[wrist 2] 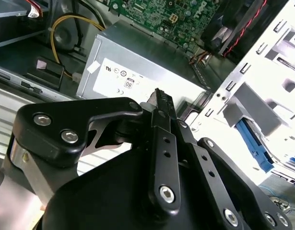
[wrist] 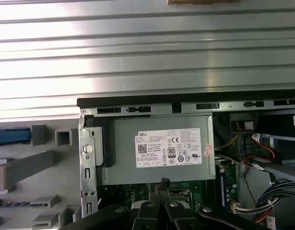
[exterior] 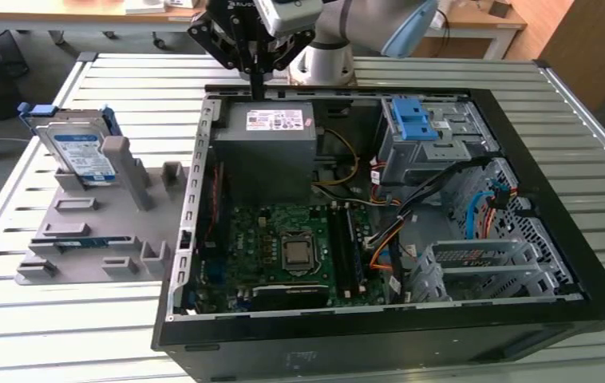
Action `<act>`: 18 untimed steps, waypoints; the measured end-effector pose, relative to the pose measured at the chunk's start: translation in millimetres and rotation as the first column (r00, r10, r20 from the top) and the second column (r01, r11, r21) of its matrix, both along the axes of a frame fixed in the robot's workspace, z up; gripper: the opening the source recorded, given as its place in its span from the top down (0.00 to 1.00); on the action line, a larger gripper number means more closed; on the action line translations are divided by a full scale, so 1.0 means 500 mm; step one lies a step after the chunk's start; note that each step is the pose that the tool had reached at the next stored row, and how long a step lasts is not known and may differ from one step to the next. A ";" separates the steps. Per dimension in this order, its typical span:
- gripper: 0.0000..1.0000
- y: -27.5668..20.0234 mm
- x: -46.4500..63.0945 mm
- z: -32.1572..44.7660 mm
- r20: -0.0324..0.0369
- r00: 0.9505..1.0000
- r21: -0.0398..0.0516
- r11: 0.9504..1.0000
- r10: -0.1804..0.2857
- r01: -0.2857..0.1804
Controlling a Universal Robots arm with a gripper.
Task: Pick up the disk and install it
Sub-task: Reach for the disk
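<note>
Arm (exterior: 330, 36) bent overhead, end effector (exterior: 255, 78) aimed straight down (fingers (wrist 2: 162, 124) pressed flat together).

The open black metal computer case (exterior: 388, 351) lies on the slatted silver metal table (exterior: 25, 335). Inside the case, the grey metal power-supply box (exterior: 263, 152) sits beyond the green motherboard (exterior: 292, 247). Beside the case, on the exterior view's left, a grey plastic fixture tray (exterior: 89, 239) holds the silver-grey rectangular disk (exterior: 77, 152) (upright). The black gripper (exterior: 255, 76) hangs over the case's far edge.
</note>
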State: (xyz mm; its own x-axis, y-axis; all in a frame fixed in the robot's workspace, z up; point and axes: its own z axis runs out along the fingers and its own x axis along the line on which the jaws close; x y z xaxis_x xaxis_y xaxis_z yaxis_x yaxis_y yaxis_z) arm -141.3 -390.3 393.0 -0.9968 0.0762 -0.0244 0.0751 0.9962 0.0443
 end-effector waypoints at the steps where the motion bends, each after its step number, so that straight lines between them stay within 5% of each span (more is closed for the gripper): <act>1: 0.89 0.0008 -0.002 0.000 0.000 1.000 0.000 1.000 0.000 0.000; 6: 0.89 0.0073 -0.017 -0.001 0.000 1.000 0.000 1.000 0.000 0.000; 9: 0.89 0.0216 -0.033 -0.002 0.000 1.000 -0.001 1.000 0.000 0.000; 18: 0.89 0.0465 -0.108 -0.014 0.000 1.000 -0.013 1.000 0.000 0.000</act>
State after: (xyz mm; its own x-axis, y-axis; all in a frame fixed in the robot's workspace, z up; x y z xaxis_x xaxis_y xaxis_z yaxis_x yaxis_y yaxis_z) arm -195.2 -367.0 386.0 -0.9968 0.0761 -0.0249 0.0753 0.9967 0.0315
